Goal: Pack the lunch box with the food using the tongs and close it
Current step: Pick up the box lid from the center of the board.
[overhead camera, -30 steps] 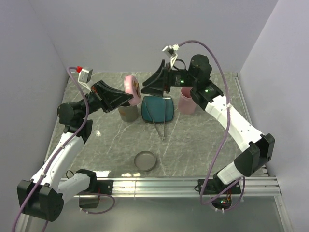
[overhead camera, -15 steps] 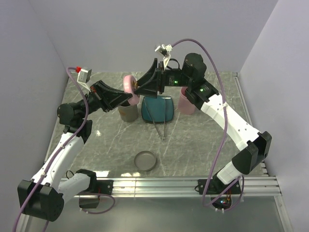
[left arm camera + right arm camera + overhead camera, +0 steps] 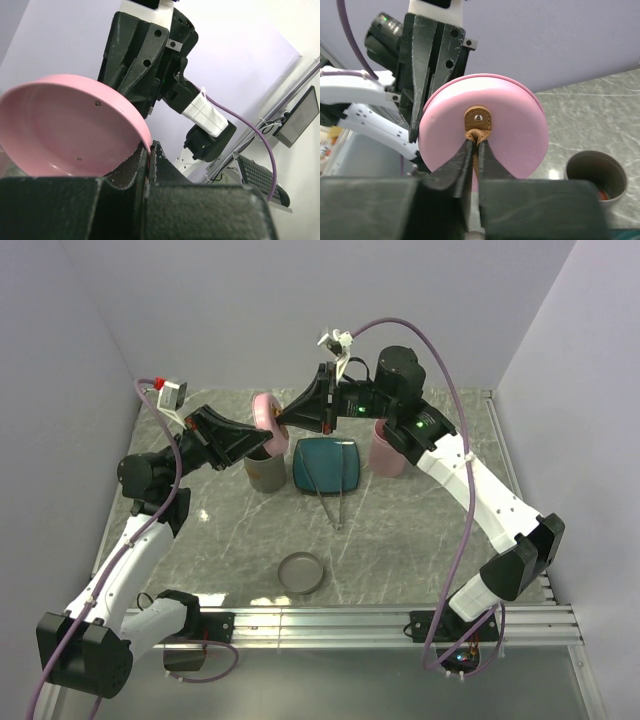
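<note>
Top external view: both arms are reaching over the back of the marbled bench (image 3: 420, 530) and meeting at a pink lid (image 3: 264, 410), which is being held up on edge in the air. The left end effector (image 3: 263, 438) is gripping the lid from below and the right end effector (image 3: 284, 418) is pinching its tab from the side. Just under the lid a grey pot (image 3: 266, 476) is standing upright, with a teal plate (image 3: 327, 464) beside it. The tongs (image 3: 334, 512) are lying partly on the plate, their joined end resting on the bench toward the arms. A pink pot (image 3: 388, 455) is standing on the plate's other side, and a round grey disc (image 3: 301, 572) is lying well apart near the front.

Left wrist view: the lid's hollow inside is facing this camera, and the left fingers are pressing together on its lower rim. The right end effector is showing behind the lid.

Right wrist view: the lid's domed outside is facing this camera, and the right fingers are pinching the brown tab (image 3: 477, 122) at its centre. The grey pot is sitting below to the right, open, with a red-orange piece (image 3: 602, 194) showing inside at its bottom.
</note>
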Tool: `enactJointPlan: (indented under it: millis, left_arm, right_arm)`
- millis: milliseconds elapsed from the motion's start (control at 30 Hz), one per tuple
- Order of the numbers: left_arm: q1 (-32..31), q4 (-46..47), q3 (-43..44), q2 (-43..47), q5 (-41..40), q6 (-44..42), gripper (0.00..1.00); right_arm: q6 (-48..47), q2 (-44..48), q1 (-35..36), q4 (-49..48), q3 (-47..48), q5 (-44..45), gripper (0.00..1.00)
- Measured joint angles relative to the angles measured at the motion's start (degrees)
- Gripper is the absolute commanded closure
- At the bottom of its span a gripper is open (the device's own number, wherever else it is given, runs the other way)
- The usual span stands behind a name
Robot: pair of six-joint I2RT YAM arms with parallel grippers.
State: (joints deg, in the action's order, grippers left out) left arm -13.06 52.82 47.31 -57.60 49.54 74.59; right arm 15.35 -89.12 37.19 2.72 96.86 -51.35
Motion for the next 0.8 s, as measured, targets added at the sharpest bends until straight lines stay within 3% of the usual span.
enactJointPlan:
  millis: [67,100,200,367,500,567,600,667,800]
  left_arm:
    - [0.02,-0.22,0.0,0.02,-0.15,-0.26,0.94]
    - [0.02,-0.44,0.0,0.02,-0.17,-0.39,0.84]
    - [0.02,-1.95,0.0,0.07,-0.33,-1.75,0.67]
    - [0.02,-5.81,0.0,0.5,-0.33,-4.17,0.54]
    - [0.02,-9.79,0.04,0.52,-0.44,-6.8,0.24]
    - [0.02,-12.76,0.24,0.55,-0.66,-8.59,0.21]
    - [0.02,-15.72,0.76,0.59,-1.14,-10.25,0.1]
    - [0.02,-21.55,2.27,0.61,-2.03,-14.12,0.01]
    - [0.02,-35.32,7.72,0.26,-3.41,-23.58,0.01]
  right_arm:
    - [-0.83,0.0,0.02,1.29,0.44,0.59,1.0]
    - [-1.22,0.0,0.02,1.73,0.48,0.76,1.0]
    - [-1.92,0.02,0.0,3.02,0.57,1.03,1.0]
    - [-1.22,0.17,-1.7,3.69,0.24,0.98,1.0]
    - [0.96,0.9,-4.9,3.26,-1.01,0.76,1.0]
    - [1.36,1.18,-6.71,3.41,-1.14,1.11,1.0]
    - [1.38,1.42,-7.63,3.98,-1.2,1.49,1.0]
    - [0.87,2.14,-10.01,6.38,-1.2,2.54,1.0]
    - [-2.64,3.52,-14.95,14.08,-1.01,7.63,1.0]
